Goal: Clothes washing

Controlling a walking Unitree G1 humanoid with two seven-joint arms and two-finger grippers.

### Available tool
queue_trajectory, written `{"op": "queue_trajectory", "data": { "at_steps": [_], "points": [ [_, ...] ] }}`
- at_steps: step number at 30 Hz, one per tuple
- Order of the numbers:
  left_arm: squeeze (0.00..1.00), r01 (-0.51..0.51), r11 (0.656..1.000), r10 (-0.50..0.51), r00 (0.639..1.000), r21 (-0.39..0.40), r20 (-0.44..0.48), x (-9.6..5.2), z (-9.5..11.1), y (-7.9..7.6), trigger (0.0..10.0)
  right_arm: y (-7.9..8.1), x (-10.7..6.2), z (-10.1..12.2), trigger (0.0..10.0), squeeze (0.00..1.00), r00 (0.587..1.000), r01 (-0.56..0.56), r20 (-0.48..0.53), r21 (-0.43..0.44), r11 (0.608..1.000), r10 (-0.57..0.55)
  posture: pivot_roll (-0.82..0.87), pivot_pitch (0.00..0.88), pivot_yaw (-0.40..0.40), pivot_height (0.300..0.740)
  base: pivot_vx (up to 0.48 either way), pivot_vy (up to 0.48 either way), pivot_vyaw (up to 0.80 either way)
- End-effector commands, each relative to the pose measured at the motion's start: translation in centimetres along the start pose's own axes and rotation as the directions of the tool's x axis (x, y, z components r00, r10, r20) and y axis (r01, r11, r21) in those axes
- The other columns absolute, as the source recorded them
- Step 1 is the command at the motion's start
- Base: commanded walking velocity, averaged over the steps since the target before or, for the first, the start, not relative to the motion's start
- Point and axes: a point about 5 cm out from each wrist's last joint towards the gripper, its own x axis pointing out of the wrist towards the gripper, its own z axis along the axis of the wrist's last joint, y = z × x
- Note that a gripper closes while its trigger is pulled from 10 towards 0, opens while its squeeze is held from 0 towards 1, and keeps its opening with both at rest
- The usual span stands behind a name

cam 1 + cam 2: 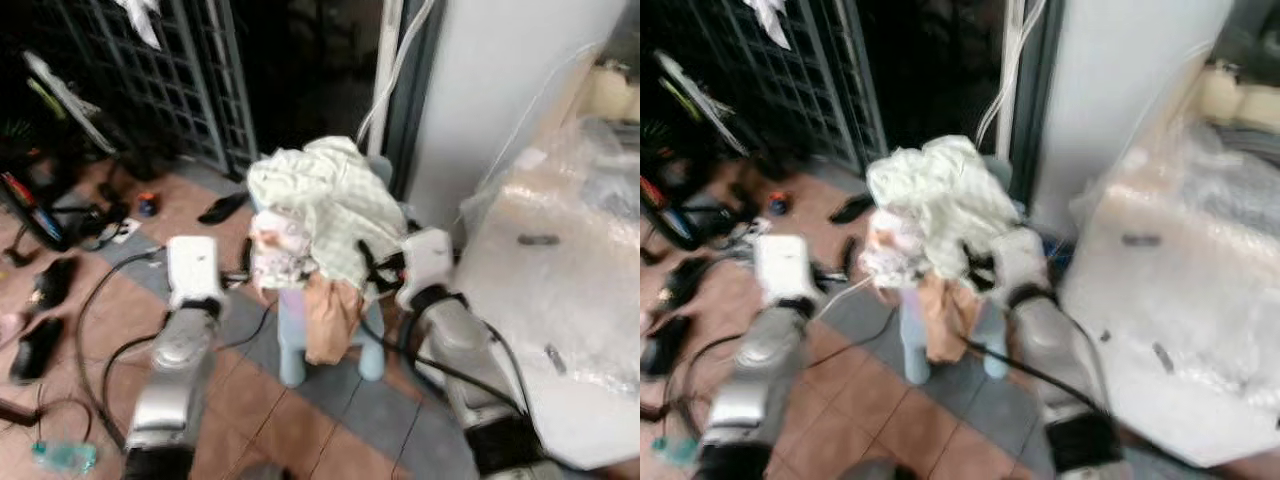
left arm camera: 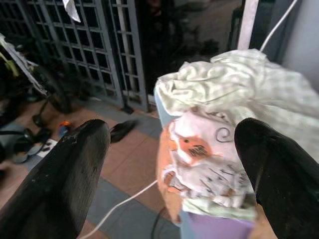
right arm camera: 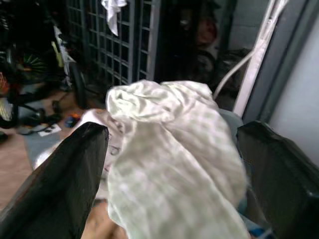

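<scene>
- The white surface under clear plastic wrap (image 1: pixel 560 300) takes up the right side of the head view.
- The heap of pale green-checked and printed white clothes (image 1: pixel 320 210) sits at frame centre on a light blue plastic stool (image 1: pixel 292 345), a tan cloth hanging below it.
- The right gripper (image 3: pixel 172 164) has its fingers spread wide around the checked cloth, holding nothing.
- The left gripper (image 2: pixel 174 164) is equally wide open, empty, facing the printed garment (image 2: pixel 199 154).
- Step in hand, I judge: reaching to gather the laundry. Next, both grippers should push in and clamp the bundle, then carry it right toward the white surface.
- Black shoes (image 1: pixel 40 320) and cables lie on the tiled floor at lower left.
</scene>
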Motion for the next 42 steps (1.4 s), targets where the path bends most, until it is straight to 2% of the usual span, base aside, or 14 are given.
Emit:
{"op": "queue_trajectory", "data": {
  "at_steps": [1, 14, 26, 34, 38, 41, 42],
  "points": [
    [0.00, 0.021, 1.000, -0.021, 1.000, -0.018, 0.016, 0.2, 0.5, -0.7, 10.0, -0.6, -0.2, -0.6, 10.0, 0.00, 0.999, 0.001, -0.035, -0.019, 1.000, -0.002, -0.03, 0.000, 0.078, 0.740, 0.334, 0.337, 0.00],
    [0.00, 0.032, 0.999, -0.032, 0.999, -0.023, 0.001, 0.0, 0.3, -1.0, 10.0, -0.6, 0.1, -1.2, 10.0, 0.00, 0.997, -0.020, -0.081, -0.064, 0.998, 0.015, -0.03, 0.000, 0.074, 0.740, 0.342, 0.260, 0.00],
    [0.00, 0.032, 0.999, -0.032, 0.999, -0.030, 0.000, -0.2, 0.3, -1.1, 10.0, -0.8, 0.1, -1.3, 10.0, 0.00, 0.996, -0.013, -0.091, -0.091, 0.996, 0.004, -0.02, 0.006, 0.064, 0.740, 0.000, 0.000, 0.00],
    [0.00, 0.024, 0.999, -0.024, 1.000, -0.039, 0.000, -0.1, 0.3, -1.1, 10.0, -0.8, 0.3, -1.4, 10.0, 0.00, 0.995, -0.024, -0.098, -0.098, 0.995, 0.014, -0.02, 0.005, 0.058, 0.740, 0.000, -0.459, 0.00],
    [0.00, 0.028, 0.998, -0.027, 0.999, -0.053, 0.022, -0.3, 0.6, -1.1, 10.0, -0.8, 0.2, -1.4, 10.0, 0.00, 0.995, -0.028, -0.103, -0.096, 0.995, 0.018, -0.02, 0.008, 0.058, 0.740, 0.000, 0.000, 0.00],
    [0.00, 0.011, 0.999, -0.010, 1.000, -0.053, 0.014, -0.7, 0.5, -1.0, 10.0, -0.8, 0.0, -2.0, 10.0, 0.00, 0.988, -0.037, -0.155, -0.086, 0.996, 0.024, -0.01, 0.021, 0.053, 0.740, 0.000, 0.000, 0.00],
    [0.00, 0.005, 0.999, -0.004, 1.000, -0.048, 0.010, -0.9, 0.6, -0.9, 10.0, -0.8, 0.0, -2.4, 10.0, 0.00, 0.979, -0.051, -0.201, -0.086, 0.995, 0.033, -0.01, 0.032, 0.051, 0.740, 0.000, 0.000, 0.00]
  ]
}}
